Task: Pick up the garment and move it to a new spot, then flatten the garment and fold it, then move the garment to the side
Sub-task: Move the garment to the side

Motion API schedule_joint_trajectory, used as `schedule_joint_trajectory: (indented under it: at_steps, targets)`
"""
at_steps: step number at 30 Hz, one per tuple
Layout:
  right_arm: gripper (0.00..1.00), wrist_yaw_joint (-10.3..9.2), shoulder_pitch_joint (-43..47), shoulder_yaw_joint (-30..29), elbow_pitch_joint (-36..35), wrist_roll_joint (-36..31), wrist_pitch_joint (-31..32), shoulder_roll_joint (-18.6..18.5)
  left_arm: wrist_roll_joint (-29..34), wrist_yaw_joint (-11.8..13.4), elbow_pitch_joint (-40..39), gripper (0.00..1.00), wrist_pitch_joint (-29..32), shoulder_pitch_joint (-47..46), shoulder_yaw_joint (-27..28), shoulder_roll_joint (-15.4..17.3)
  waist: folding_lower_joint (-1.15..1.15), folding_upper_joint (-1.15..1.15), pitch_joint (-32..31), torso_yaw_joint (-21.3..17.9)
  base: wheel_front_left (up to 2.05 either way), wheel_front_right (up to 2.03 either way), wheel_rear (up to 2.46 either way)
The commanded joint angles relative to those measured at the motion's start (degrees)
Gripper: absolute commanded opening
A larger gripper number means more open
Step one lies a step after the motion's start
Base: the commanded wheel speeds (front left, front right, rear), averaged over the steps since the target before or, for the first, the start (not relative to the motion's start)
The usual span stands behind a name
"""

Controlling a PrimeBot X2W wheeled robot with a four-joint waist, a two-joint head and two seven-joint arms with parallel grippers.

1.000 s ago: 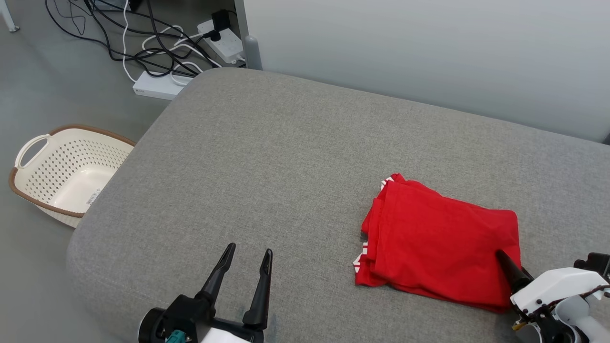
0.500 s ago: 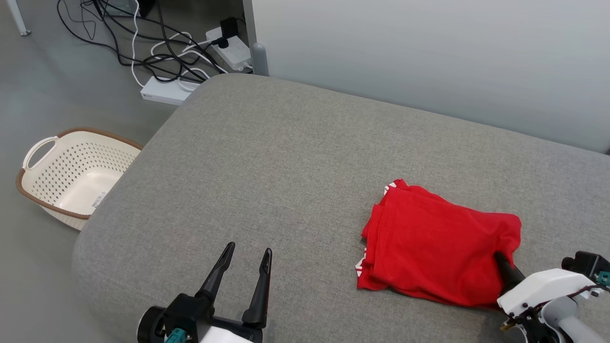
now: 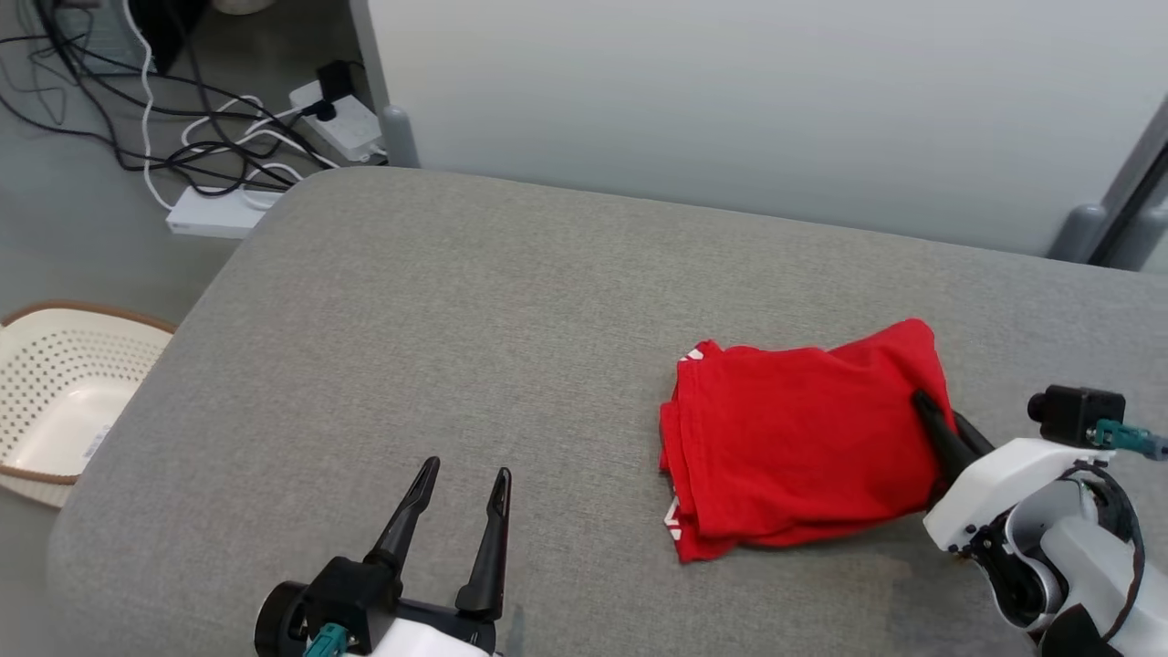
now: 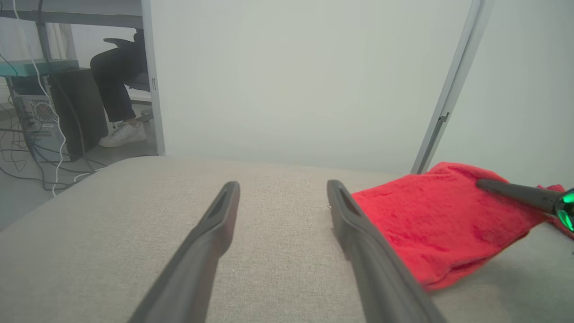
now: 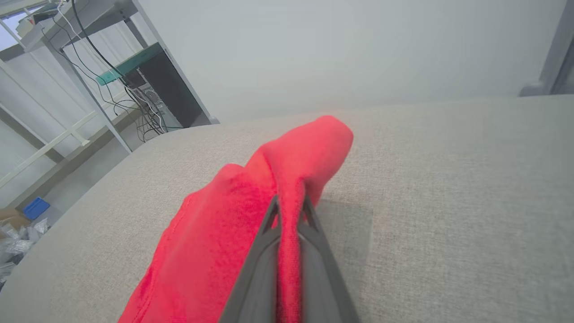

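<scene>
**Right gripper clamped on red garment, left gripper spread wide**

We take the grey cushion (image 3: 474, 301) as the landmark. The red garment (image 3: 794, 438) sits on the cushion's right half, nearer the front edge than the back. It is folded into a rough rectangle. A bit of white trim shows at the end facing the cushion's middle.

The right gripper (image 3: 920, 400) comes in from the cushion's front right corner. Its jaws are pinched tight on a fold at the garment's right end, with red cloth squeezed between them in the right wrist view. We see that end raised off the cushion, bunched into a hump above the jaws and casting a shadow on the grey fabric beneath. The rest of the garment slopes up off the cushion toward the right gripper.

The left gripper (image 3: 465, 470) is over the cushion's front edge, left of centre and well apart from the garment. Its jaws stand apart with nothing between them but grey fabric. We cannot tell whether the tips touch the cushion.

Off the cushion's left side, on the floor, is a cream perforated basket (image 3: 36, 383) with a brown rim. Past the back left corner we see white power strips (image 3: 339, 117) and tangled cables (image 3: 119, 137). A pale wall panel (image 3: 730, 109) runs along the cushion's back edge. In the left wrist view a seated person's leg and white shoe (image 4: 122, 133) show beyond the back left corner.
</scene>
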Motion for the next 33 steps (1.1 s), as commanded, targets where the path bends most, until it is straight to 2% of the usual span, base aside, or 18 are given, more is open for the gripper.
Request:
schedule_joint_trajectory:
  at_steps: [1, 9, 15, 23, 33]
  targets:
    - [0.0, 0.0, -1.5, -0.8, -0.9, -2.6, -1.2, -0.8, 0.0, 0.5, -1.6, 1.0, -0.6, -3.5, 1.7, 0.0, 0.0, 0.0, 0.3, -2.8, 0.0, 0.0, 0.0]
    - [0.0, 0.0, -1.5, -6.0, -1.9, -11.0, -1.2, 0.3, -0.6, 0.3, -1.2, 1.0, -0.6, -5.7, 1.0, 0.0, 0.0, 0.0, 1.1, -10.7, 0.0, 0.0, 0.0]
    - [0.0, 0.0, -1.9, -8.5, -2.8, -14.9, -1.3, 1.3, -0.7, 0.0, -0.6, 1.0, -0.6, -7.3, 1.2, 0.0, 0.0, 0.0, 2.3, -17.5, 0.0, 0.0, 0.0]
    - [0.0, 0.0, -2.4, -10.4, -3.4, -18.0, -1.3, 2.4, -1.1, -0.4, -0.4, 1.0, -0.6, -8.3, 0.6, 0.0, 0.0, 0.0, 3.5, -25.7, 0.0, 0.0, 0.0]
    - [0.0, 0.0, -1.7, -12.1, -4.6, -20.3, -1.3, 4.4, -0.3, -0.9, 0.0, 1.0, -0.6, -9.7, 0.9, 0.0, 0.0, 0.0, 4.9, -33.4, 0.0, 0.0, 0.0]
